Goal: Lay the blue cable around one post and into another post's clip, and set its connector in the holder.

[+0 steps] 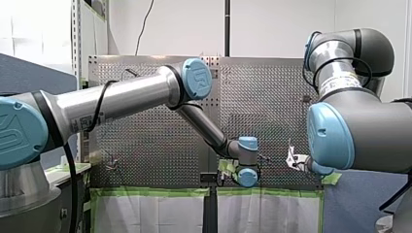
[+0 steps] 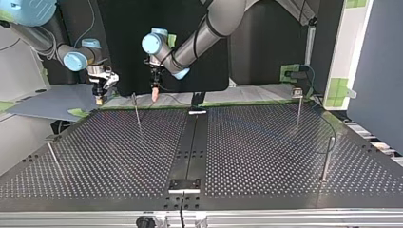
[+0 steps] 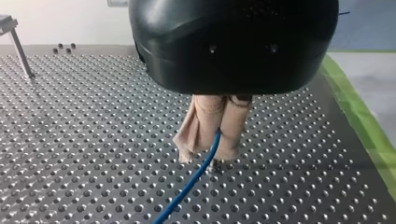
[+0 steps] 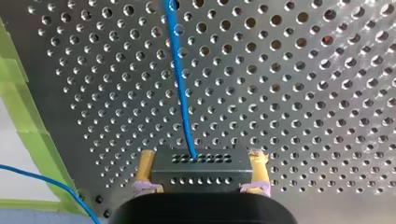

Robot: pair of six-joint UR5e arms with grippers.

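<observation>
Pads [image 3: 231, 126] of beige on my left pincer [image 3: 209, 154] are pressing together on the blue cable [image 3: 194, 179], which is leaving them downward and trailing off over the perforated tabletop [image 3: 93, 140]. The fingertips are hanging well above the holes, and they are not touching the metal. My right pincer [image 4: 201, 156] is clamping the black connector [image 4: 201, 173] by its two ends with yellow pads [image 4: 145, 163], so its jaws are standing as wide as the block is long. The blue cable is coming out of the connector's perforated face and running straight ahead of that pincer across the tabletop. A second stretch of the blue cable is crossing beside the green tape [image 4: 28, 126] at the tabletop's edge.

In the top view, the dark centre strip [image 2: 192, 142] is serving as the marker. My left pincer is hanging just to the view's left of the strip's far end, over the tabletop's far edge. My right pincer is hovering farther to the left of the strip, by that same far edge, with the connector in it. A thin post [image 2: 137, 111] is standing left of the strip, between the two pincers. An outer post [image 2: 53, 156] is standing well left of the strip, nearer the camera. Right of the strip, a far post [image 2: 298, 107] is carrying a small clip [image 2: 297, 92] on top, and a near post [image 2: 327, 159] is standing closer to the camera. The blue cable is showing too thin to trace there.
</observation>
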